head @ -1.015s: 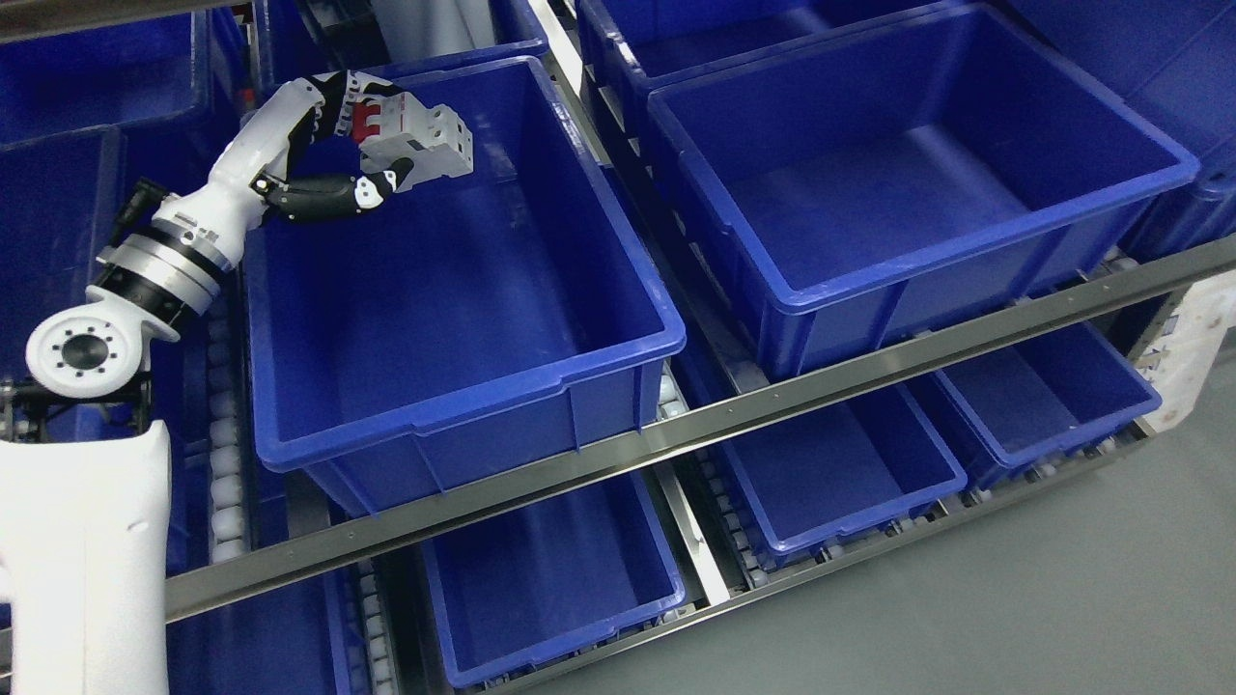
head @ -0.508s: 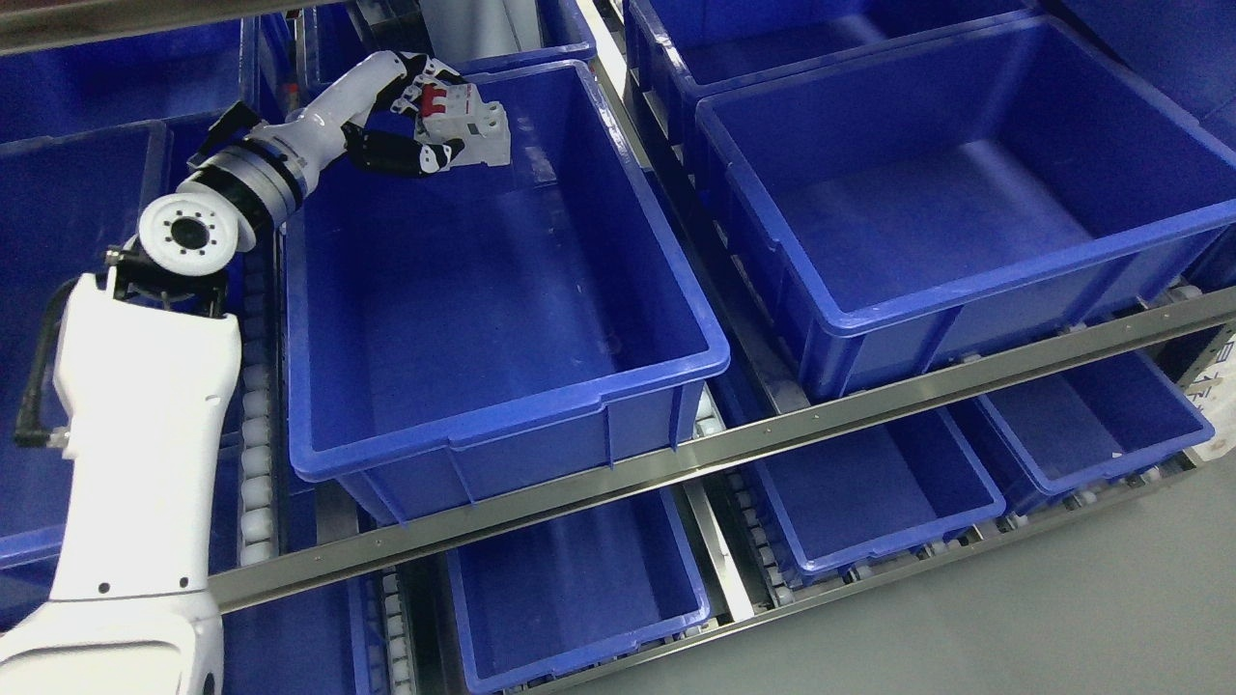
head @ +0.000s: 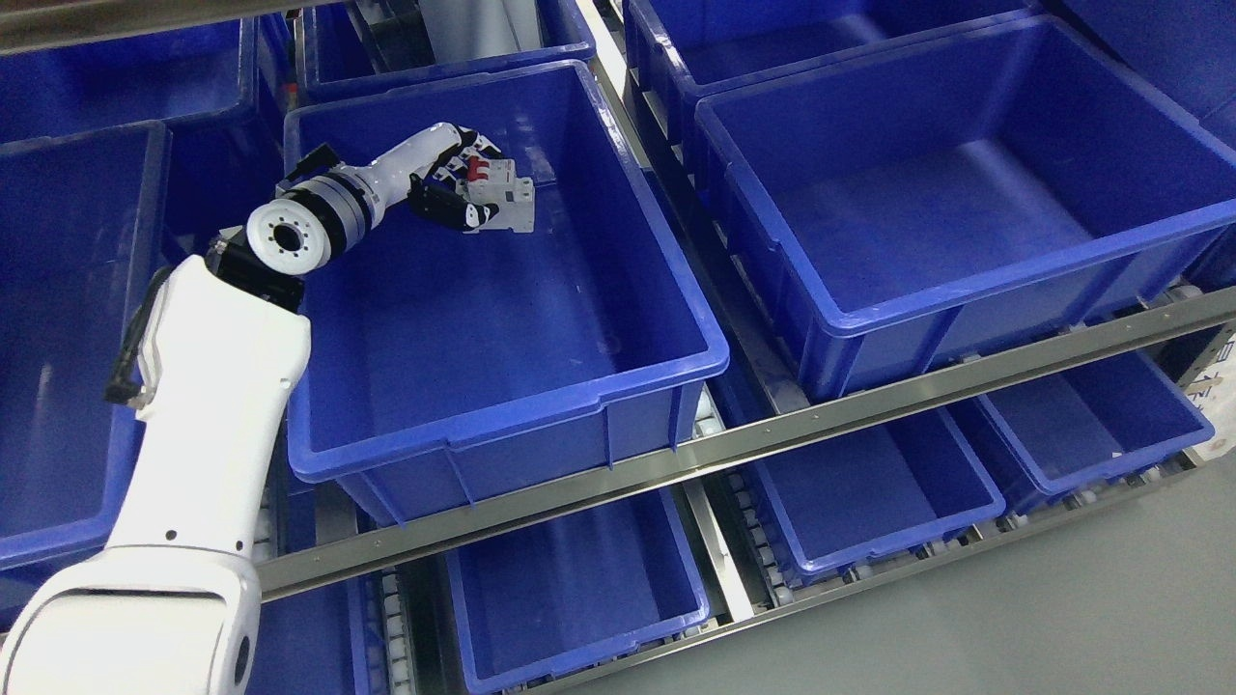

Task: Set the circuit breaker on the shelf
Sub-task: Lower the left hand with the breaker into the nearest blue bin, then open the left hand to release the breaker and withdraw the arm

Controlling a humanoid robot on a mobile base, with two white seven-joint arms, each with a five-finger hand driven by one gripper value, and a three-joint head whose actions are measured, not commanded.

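My left hand (head: 463,193) reaches over the far left part of a large blue bin (head: 502,386) on the shelf. Its fingers are curled around a white circuit breaker (head: 504,198) with red switches on top. The breaker is inside the bin, near the back wall; whether it touches the bin floor I cannot tell. My left arm (head: 208,405) rises from the lower left, white with a round elbow joint. My right arm does not show.
A second large blue bin (head: 966,290) stands to the right on the same shelf level. More blue bins sit behind, at the left (head: 58,338), and on the lower level (head: 579,579). A metal rail (head: 772,425) runs along the shelf front. Grey floor lies at the lower right.
My left hand has moved rightward and down into the bin with the breaker still held. The arm has swung further over the bin's left wall.
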